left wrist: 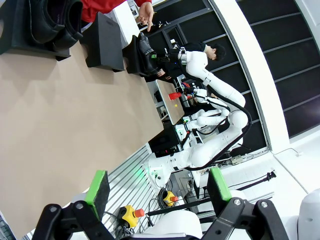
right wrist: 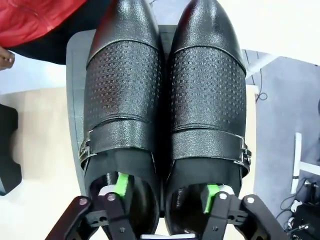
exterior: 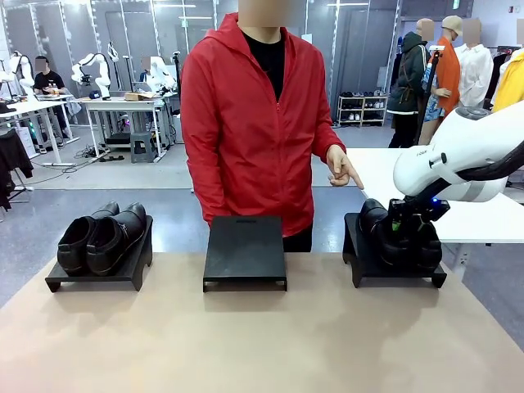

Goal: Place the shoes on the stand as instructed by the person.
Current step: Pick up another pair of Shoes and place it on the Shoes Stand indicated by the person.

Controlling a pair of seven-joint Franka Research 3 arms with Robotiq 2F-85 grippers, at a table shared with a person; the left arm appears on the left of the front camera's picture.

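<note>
One pair of black shoes (exterior: 106,236) rests on the left stand (exterior: 98,277). A second pair of shoes (right wrist: 165,95) sits side by side on the right stand (exterior: 397,274). My right gripper (right wrist: 165,191) is over their heels, open, with one finger dipped into each shoe's opening. Its green pads (right wrist: 121,184) stand away from the two inner walls between them. In the front view the right gripper (exterior: 407,225) is low over that pair. The person (exterior: 250,123) in a red jacket points a hand (exterior: 340,168) down toward the right stand. My left gripper (left wrist: 158,189) hangs open, holding nothing.
The middle stand (exterior: 245,250) has nothing on it. Bare tan tabletop (exterior: 262,336) stretches in front of all three stands. A white table (exterior: 483,221) stands behind the right stand.
</note>
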